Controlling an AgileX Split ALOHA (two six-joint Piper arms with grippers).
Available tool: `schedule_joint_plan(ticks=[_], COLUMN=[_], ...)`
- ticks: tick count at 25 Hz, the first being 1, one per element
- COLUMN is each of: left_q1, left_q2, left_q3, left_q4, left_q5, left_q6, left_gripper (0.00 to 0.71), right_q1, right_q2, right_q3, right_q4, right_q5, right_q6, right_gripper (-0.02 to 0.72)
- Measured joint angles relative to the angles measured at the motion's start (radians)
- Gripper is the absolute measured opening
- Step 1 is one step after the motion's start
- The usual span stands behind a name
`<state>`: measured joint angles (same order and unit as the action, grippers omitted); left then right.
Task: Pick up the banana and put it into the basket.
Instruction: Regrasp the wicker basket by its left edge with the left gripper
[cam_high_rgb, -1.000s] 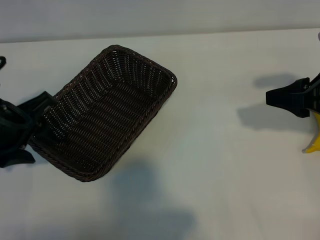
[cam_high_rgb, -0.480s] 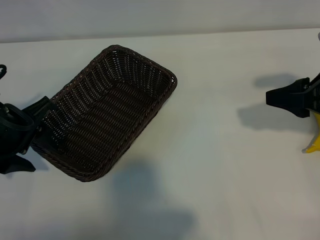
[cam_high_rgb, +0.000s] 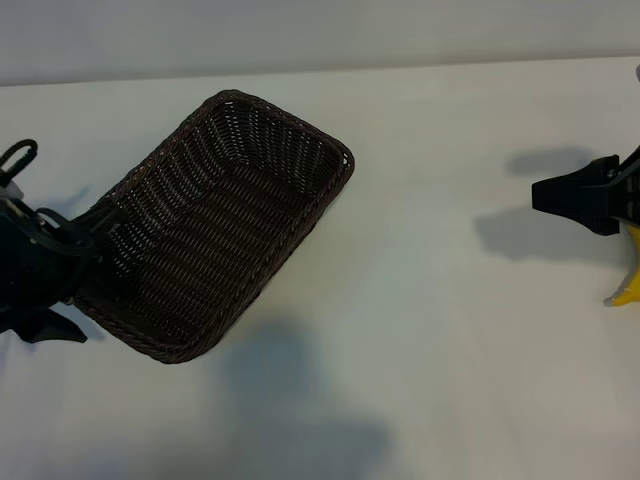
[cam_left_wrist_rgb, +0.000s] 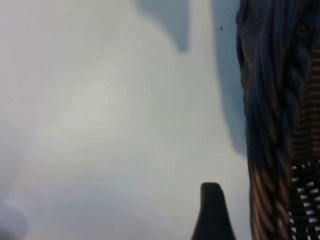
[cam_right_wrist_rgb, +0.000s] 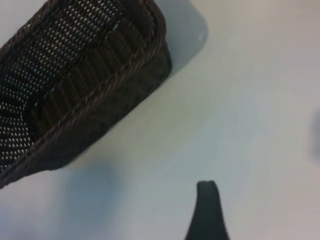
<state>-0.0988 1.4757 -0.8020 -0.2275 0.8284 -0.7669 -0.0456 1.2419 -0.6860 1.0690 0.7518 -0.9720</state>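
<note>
The banana (cam_high_rgb: 627, 285) lies at the desk's right edge beside the right gripper (cam_high_rgb: 585, 195), jaws wide and empty. The left gripper (cam_high_rgb: 55, 270), open and empty, straddles the basket (cam_high_rgb: 215, 225) rim at the left edge; closing there could drag the basket

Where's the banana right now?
In the exterior view, only a tip of the banana shows at the far right edge of the table, just below the right end effector and far from the basket.
</note>
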Motion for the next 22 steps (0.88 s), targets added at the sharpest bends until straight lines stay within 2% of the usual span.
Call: schedule_joint_plan(ticks=[3, 9, 17, 20, 22], left_q1=[0.000, 0.000, 0.000, 0.000, 0.000], left_q2=[0.033, 0.111, 0.205, 0.208, 0.208], left_q3=[0.000, -0.001, -0.001, -0.001, -0.001], left_q4=[0.004, 0.000, -0.001, -0.001, -0.001], left_q5=[-0.021, -0.129, -0.188, -0.191, -0.191], left_q6=[0.000, -0.003, -0.004, -0.007, -0.007], left_gripper=[0.539, 0.539, 0.536, 0.502, 0.445], right_q1=[0.000, 0.000, 0.000, 0.000, 0.000], right_q2=[0.000, 0.000, 0.000, 0.000, 0.000], right_q3=[0.000, 0.000, 0.000, 0.000, 0.000], right_q4=[0.000, 0.000, 0.000, 0.000, 0.000], right_q5=[0.000, 0.000, -0.012, -0.012, -0.014], right_q6=[0.000, 0.000, 0.000, 0.000, 0.000], right_gripper=[0.556, 0.556, 0.556, 0.556, 0.556])
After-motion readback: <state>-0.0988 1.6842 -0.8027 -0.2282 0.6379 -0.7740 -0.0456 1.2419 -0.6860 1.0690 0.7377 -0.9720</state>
